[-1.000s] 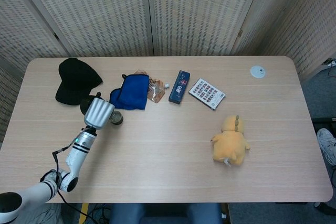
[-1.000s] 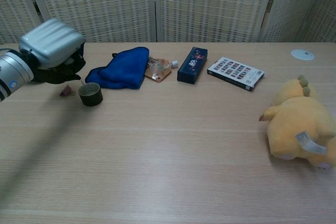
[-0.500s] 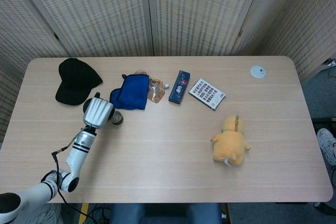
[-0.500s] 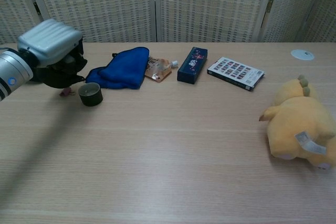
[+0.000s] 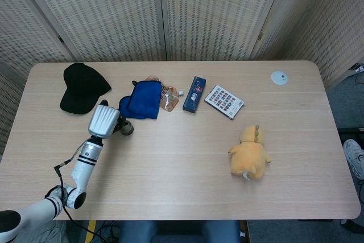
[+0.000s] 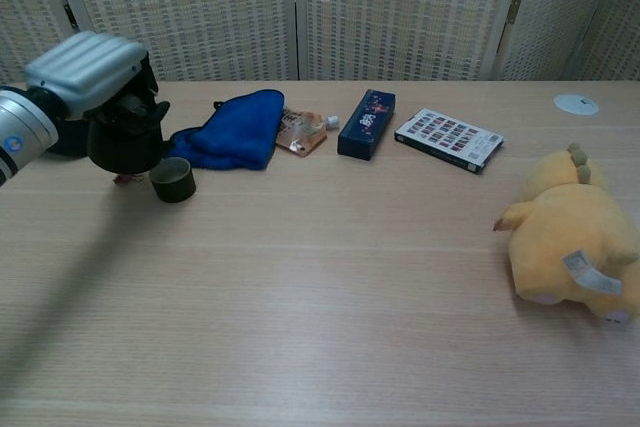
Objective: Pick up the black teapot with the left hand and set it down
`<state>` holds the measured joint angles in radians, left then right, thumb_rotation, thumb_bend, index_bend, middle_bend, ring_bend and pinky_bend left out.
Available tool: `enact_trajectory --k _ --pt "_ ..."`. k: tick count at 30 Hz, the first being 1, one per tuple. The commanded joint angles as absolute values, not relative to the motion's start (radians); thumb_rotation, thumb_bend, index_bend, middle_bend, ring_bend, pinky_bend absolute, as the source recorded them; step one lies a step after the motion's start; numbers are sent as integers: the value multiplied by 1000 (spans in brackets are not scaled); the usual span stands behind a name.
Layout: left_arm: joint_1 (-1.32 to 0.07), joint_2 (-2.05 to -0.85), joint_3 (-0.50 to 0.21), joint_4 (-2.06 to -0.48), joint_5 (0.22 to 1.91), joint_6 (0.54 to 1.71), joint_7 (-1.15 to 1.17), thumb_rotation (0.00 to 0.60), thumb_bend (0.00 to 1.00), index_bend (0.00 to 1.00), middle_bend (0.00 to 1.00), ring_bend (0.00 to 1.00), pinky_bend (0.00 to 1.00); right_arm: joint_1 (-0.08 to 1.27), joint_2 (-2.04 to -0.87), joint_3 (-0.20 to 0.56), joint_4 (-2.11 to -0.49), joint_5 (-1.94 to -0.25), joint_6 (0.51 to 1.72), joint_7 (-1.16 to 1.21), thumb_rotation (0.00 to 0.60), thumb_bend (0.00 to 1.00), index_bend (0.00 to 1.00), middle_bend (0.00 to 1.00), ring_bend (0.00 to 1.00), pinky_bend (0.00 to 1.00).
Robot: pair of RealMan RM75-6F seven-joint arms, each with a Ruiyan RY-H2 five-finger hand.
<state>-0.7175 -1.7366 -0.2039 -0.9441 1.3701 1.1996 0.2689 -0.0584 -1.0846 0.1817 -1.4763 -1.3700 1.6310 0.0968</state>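
Observation:
The black teapot [image 6: 125, 142] shows in the chest view at the table's left, gripped from above by my left hand [image 6: 90, 72]. Its base is at or just above the tabletop; I cannot tell if it touches. From the head view my left hand [image 5: 103, 120] covers nearly all of the pot. A small dark round cup [image 6: 172, 179] stands just right of the pot, also seen as the cup [image 5: 127, 128] beside the hand. My right hand is in neither view.
A black cap [image 5: 82, 86] lies behind the hand, and a blue cloth [image 5: 141, 99], a snack packet [image 5: 166, 96], a dark blue box [image 5: 194, 94] and a printed box [image 5: 224, 101] run to the right. A yellow plush [image 5: 249, 152] and a white disc [image 5: 278, 77] are far right.
My left hand has shifted slightly left and turned, and the teapot now hangs lower and more upright under it, closer to the tabletop.

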Motion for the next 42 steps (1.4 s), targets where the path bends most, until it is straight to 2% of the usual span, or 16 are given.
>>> enact_trajectory --k 1,13,19,28,38,42 --pt "-709 -1728 -214 -960 1372 1217 220 502 497 1000 1000 958 412 -58 -1085 182 -1476 -1370 1630 96 600 225 195 220 193 141" --pt "-626 -1630 -233 -1128 1339 1263 41 505 496 1000 1000 954 411 -51 -1085 183 -1477 -1373 1623 93 600 225 195 220 193 141" --pt "-572 -1568 -215 -1220 1327 1275 8 477 496 1000 1000 951 411 -43 -1086 184 -1479 -1376 1616 89 600 225 195 220 193 141" --pt "-512 -1532 -190 -1230 1332 1303 -49 281 489 1000 1000 951 411 -34 -1086 183 -1484 -1381 1607 81 600 225 195 220 193 141" --pt "-464 -1505 -167 -1229 1323 1301 -53 201 335 1000 1000 950 411 -29 -1086 181 -1490 -1383 1604 73 600 225 195 220 193 141" --pt "-453 -1505 -153 -1218 1321 1286 -40 130 272 1000 1000 944 411 -28 -1088 180 -1490 -1382 1602 71 600 225 195 220 193 141"
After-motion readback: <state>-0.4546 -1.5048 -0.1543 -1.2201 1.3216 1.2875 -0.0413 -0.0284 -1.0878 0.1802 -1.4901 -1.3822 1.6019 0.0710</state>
